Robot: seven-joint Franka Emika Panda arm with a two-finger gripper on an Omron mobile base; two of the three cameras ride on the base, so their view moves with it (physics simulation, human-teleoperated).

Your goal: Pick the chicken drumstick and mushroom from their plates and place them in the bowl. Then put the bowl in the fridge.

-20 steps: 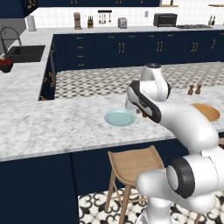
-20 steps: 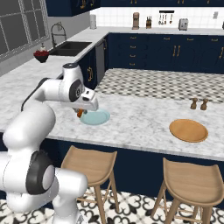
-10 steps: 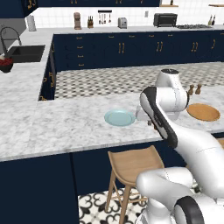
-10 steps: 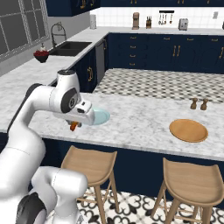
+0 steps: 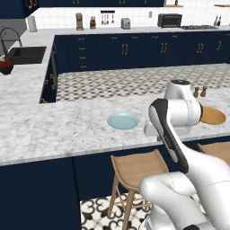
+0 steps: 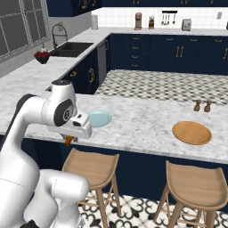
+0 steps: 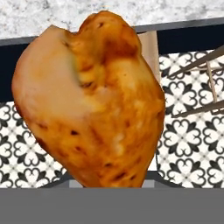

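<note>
While the gripper (image 6: 69, 139) hangs at the lower left of the right base view, clamped on the chicken drumstick (image 7: 94, 103), the meat bulks across the middle of the hand view (its orange-brown tip also pokes out under the white hand in the right base view). Beyond it, in the hand view, lie the marble counter (image 7: 175, 11) edge along the top, then patterned floor tiles and a wooden stool (image 6: 91, 167) below. That suggests the load is held out past the counter's front edge, over the stools. Just beside the hand, toward the frame's centre, the pale blue plate (image 6: 99, 118) sits bare, so the first pick looks done. Well apart at the right, the tan plate (image 6: 192, 132) also looks bare from here; the mushroom is no longer there. By my judgement the drumstick's drop and the fridge trip remain.
</note>
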